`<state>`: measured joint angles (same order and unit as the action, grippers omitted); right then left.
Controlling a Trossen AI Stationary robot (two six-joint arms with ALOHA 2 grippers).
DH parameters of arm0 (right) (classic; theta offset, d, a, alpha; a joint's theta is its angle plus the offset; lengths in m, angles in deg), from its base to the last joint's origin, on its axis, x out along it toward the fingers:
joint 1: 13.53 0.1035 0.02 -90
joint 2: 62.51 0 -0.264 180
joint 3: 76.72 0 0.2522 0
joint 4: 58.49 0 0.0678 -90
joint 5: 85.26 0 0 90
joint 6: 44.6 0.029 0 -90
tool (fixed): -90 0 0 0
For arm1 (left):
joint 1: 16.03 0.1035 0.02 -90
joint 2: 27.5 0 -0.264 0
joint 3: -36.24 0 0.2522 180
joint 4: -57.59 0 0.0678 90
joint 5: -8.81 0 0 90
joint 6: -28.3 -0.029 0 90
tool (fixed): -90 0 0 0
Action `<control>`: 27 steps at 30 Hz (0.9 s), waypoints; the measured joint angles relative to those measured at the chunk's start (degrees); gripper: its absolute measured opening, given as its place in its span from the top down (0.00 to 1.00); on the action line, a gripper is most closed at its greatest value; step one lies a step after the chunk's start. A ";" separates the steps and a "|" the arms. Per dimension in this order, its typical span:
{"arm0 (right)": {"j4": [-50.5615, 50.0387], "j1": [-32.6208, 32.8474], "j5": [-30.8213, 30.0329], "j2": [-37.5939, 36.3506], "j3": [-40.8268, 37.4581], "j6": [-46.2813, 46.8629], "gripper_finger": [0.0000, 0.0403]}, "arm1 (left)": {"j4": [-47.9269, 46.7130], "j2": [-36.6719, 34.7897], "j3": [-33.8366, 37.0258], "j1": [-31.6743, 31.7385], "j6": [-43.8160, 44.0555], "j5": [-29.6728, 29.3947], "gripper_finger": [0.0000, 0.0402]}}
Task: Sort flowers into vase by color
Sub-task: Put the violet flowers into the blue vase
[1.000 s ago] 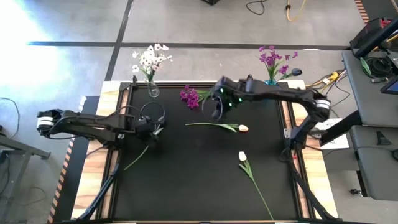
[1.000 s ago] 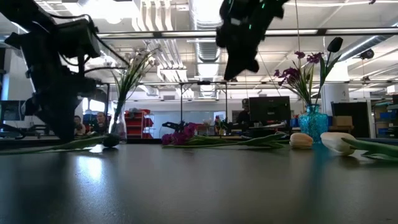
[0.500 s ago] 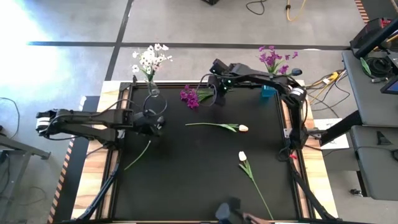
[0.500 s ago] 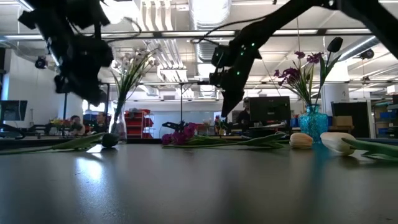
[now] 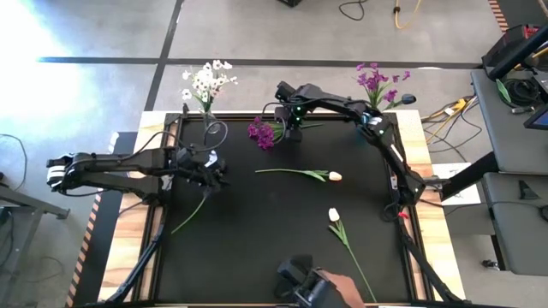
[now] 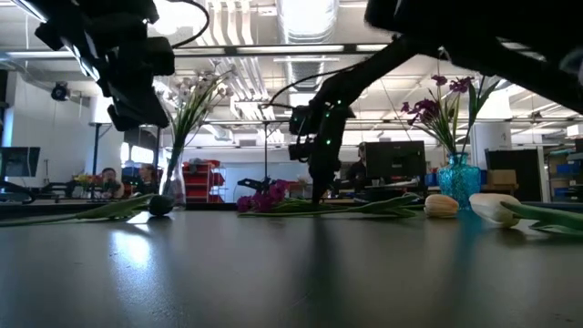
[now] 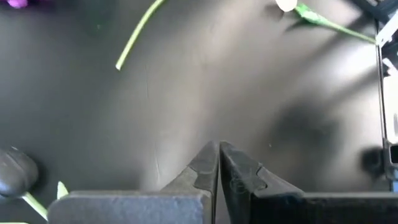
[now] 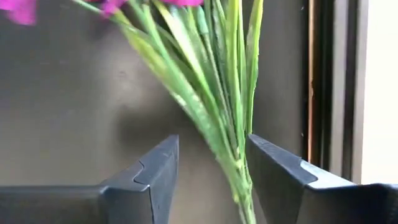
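A black table seen from above, with two dark robot arms reaching in from either side and loose artificial flowers scattered on it. The job is sorting these flowers into vases by colour.

The step in hand looks like picking up the magenta spray, which lies flat near the far edge of the table. The right gripper is low over its bundle of green stems, fingers spread, one on each side of the stems and not yet pinching them. The next move would seem to call for closing on the stems, lifting, then carrying the spray to the blue vase at the far right corner, which already holds magenta flowers.

The left gripper sits over the left part of the table, fingers pressed together and holding nothing. Just beside it lies a dark tulip on a green stem.

A clear vase at the far left holds white blossoms. Two cream tulips lie loose: one mid-table, one nearer the front. A person's hand shows at the front edge.
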<state>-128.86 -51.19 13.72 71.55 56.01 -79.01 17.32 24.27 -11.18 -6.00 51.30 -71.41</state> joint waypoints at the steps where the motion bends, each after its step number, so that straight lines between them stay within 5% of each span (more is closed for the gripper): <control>1: -0.67 -0.11 -0.05 1.24 1.41 0.07 0.56 | 0.01 0.00 0.31 0.00 0.03 0.41 1.00; 7: -6.34 -0.28 -0.17 6.65 8.93 2.32 0.63 | 0.15 -0.13 1.23 0.00 0.15 0.97 1.00; 15: -8.12 -0.39 0.23 6.16 10.13 3.56 0.94 | 0.42 -1.72 0.75 0.27 0.15 -0.23 1.00; 27: -2.01 -1.46 4.97 -11.80 6.45 12.81 0.96 | 1.40 -8.37 -0.77 5.17 -0.01 -5.69 1.00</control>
<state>-130.87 -52.64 18.70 59.75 62.46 -66.19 18.73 15.90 -11.95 -0.83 51.29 -77.11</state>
